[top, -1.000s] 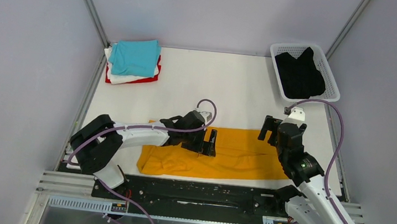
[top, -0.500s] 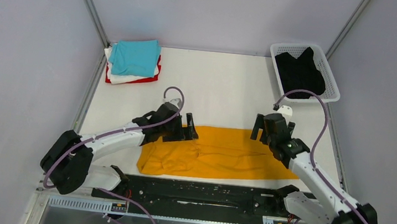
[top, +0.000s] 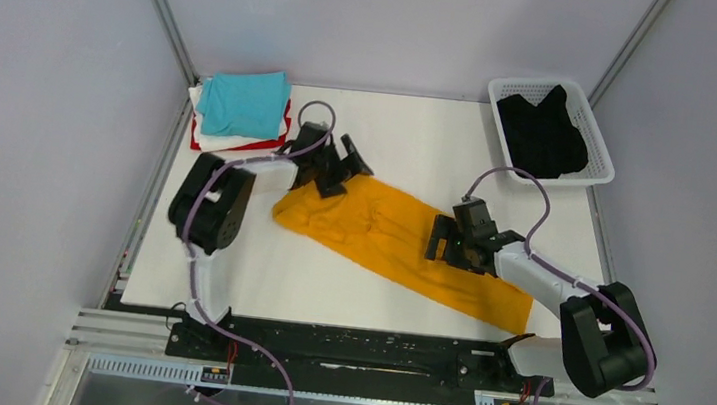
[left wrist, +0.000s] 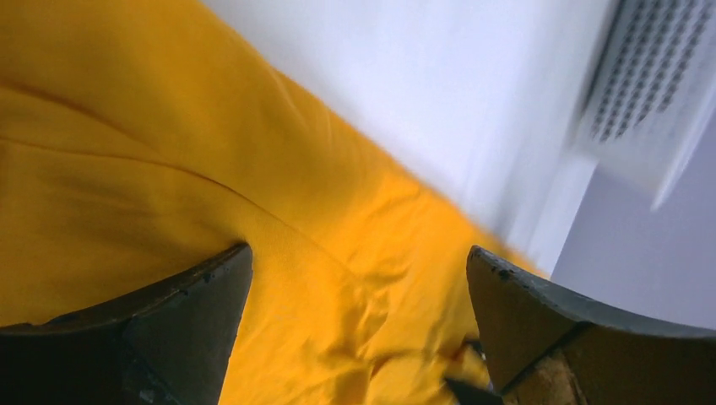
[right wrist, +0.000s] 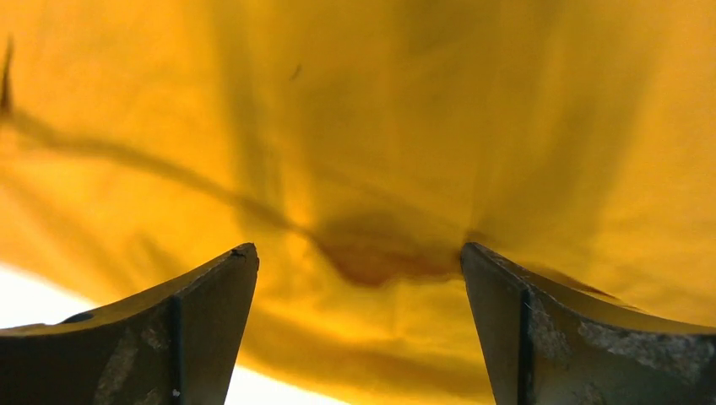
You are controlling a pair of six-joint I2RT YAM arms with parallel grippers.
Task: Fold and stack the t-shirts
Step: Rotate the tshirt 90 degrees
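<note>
Hovering with jaws spread wide, my left gripper [top: 344, 169] and right gripper [top: 438, 245] sit low over the orange-yellow t-shirt [top: 382, 227] lying slantwise beneath both. Pinching only one layer could drag it crooked.

Left tool [top: 345, 168] and right tool [top: 447, 251] gape wide, seemingly low

Taking the middle of the table [top: 421, 139] as the dial's centre, seen from above, bare tabletop lies open at 12 o'clock, between the stack of folded t-shirts [top: 241, 110] at 10 and the lattice basket [top: 601, 153] at 2. The orange-yellow t-shirt [top: 382, 227] bars the diagonal from 10 to 4, with the wide-spread left gripper [top: 344, 168] and right gripper [top: 440, 243] low over it. Bare tabletop also shows at 7.
</note>
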